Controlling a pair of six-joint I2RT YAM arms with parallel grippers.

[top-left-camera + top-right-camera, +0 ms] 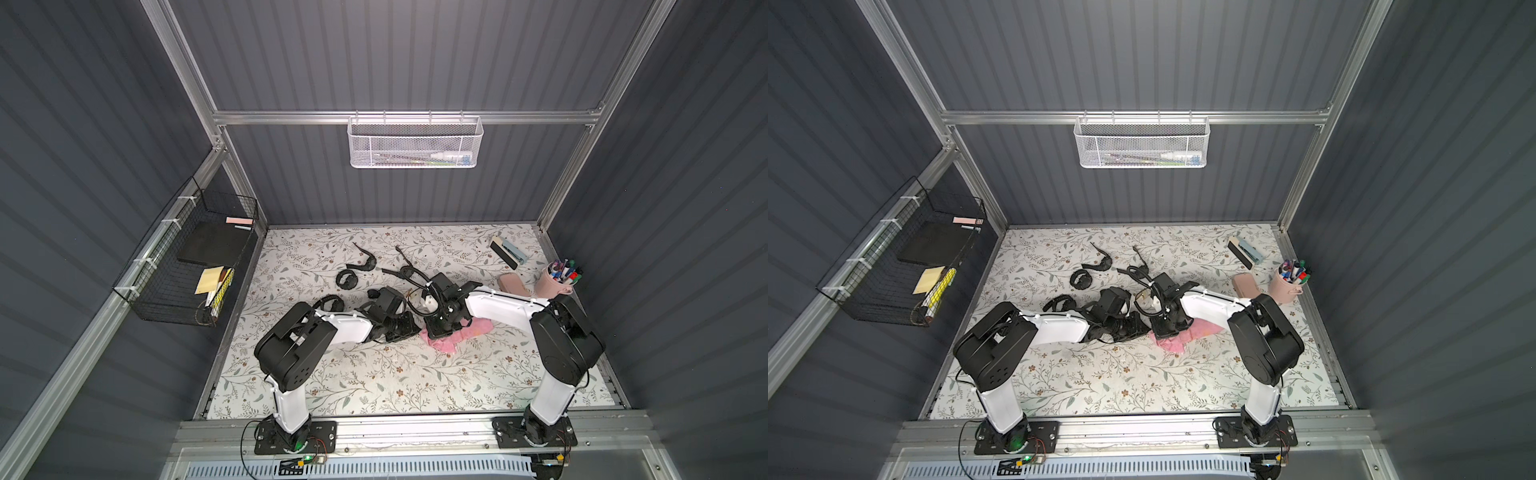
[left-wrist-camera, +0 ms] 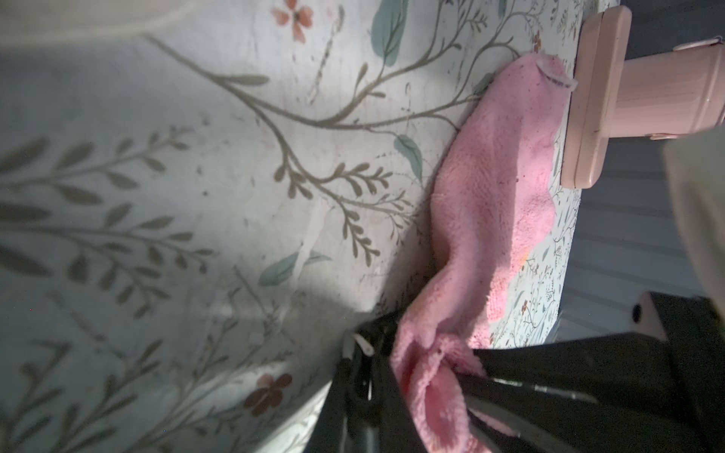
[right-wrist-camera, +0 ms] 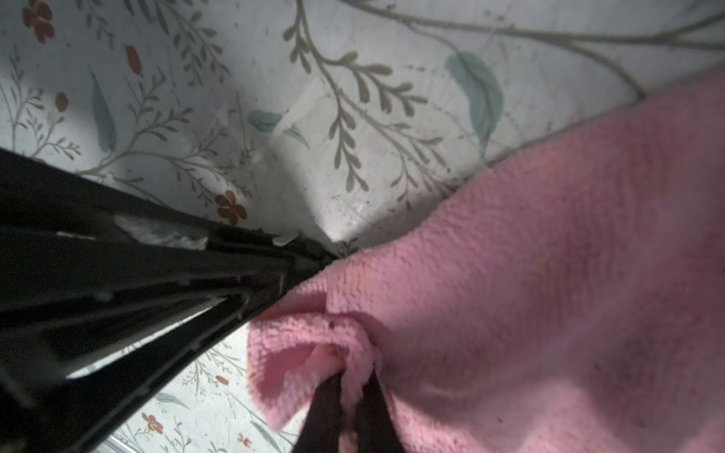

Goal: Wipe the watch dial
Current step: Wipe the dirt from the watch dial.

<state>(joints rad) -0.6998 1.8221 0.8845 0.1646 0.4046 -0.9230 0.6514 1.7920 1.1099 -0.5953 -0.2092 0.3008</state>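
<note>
A coiled black watch [image 1: 347, 279] lies on the far middle of the floral table top [image 1: 374, 374], with another watch [image 1: 365, 264], its strap open, just beyond it; their dials are too small to make out. Nearer and right of centre, a pink cloth [image 1: 480, 328] lies crumpled on the same surface. The right gripper [image 3: 350, 374] is clamped on a fold of the cloth. The left gripper [image 3: 304, 270] has its fingers drawn together, tip touching the cloth's edge; whether it pinches any of it is unclear. At the right edge stands a pink cup [image 1: 548, 289] full of pens [image 1: 565, 268], with a pink case [image 1: 513, 284] just beside it. Grey ribbed walls [image 1: 395, 54] in an aluminium frame [image 1: 407, 117] close the table in; a white mesh basket [image 1: 415, 143] hangs on the far wall and a black wire basket [image 1: 183, 270] on the left
</note>
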